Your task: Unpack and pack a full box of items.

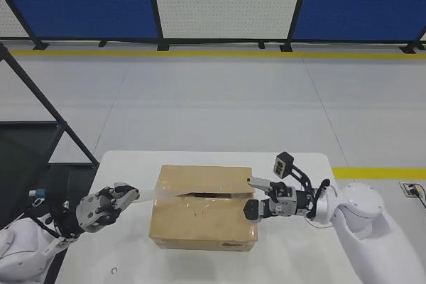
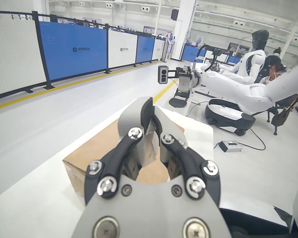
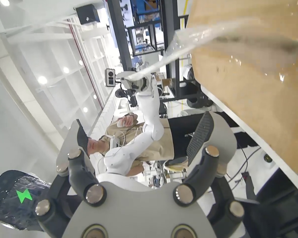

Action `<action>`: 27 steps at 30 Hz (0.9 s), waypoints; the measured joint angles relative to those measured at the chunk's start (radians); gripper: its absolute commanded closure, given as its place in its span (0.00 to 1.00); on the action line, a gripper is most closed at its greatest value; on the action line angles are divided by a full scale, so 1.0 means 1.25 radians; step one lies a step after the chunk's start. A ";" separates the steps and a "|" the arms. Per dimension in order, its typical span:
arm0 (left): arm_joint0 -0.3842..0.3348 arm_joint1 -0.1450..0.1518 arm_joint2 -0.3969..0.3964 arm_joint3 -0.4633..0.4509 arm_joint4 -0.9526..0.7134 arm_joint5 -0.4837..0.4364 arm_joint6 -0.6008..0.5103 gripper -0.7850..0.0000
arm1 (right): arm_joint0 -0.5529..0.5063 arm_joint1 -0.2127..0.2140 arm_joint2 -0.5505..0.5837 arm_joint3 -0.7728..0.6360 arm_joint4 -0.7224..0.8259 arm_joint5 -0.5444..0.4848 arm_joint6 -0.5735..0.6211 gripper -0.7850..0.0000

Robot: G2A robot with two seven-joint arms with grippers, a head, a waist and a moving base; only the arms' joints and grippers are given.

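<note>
**Tape strip stretched from the box seam to the left gripper**

I see the cardboard box (image 1: 202, 207) in the middle of the white table (image 1: 128, 170), with its flaps down. A thin dark slit runs along the top seam, and I cannot tell what is inside. The box is brown, matte and rectangular, with glossy patches of clear film on its top. A clear tape strip (image 1: 170, 190) goes from the seam, over the left edge of the box, to my left gripper (image 1: 121, 195), whose fingers pinch its crumpled end. My right gripper (image 1: 254, 197) is at the right edge of the box with fingers spread and nothing between them. Bare table surface lies on both sides of the box and in front of it.
</note>
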 measured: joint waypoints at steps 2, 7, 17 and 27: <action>0.005 0.004 -0.002 -0.004 -0.008 0.000 -0.006 1.00 | 0.000 0.000 -0.011 -0.005 -0.019 0.004 -0.009 0.00; 0.017 0.014 0.002 -0.011 -0.027 0.000 -0.025 1.00 | -0.005 -0.005 -0.041 -0.013 -0.033 0.001 -0.093 0.00; 0.029 0.029 0.006 -0.026 -0.057 0.000 -0.030 1.00 | -0.045 -0.024 -0.069 -0.052 0.067 0.025 -0.277 0.00; 0.025 0.041 0.017 -0.031 -0.068 0.000 -0.028 1.00 | -0.066 -0.048 -0.159 -0.086 0.041 -0.013 -0.424 0.00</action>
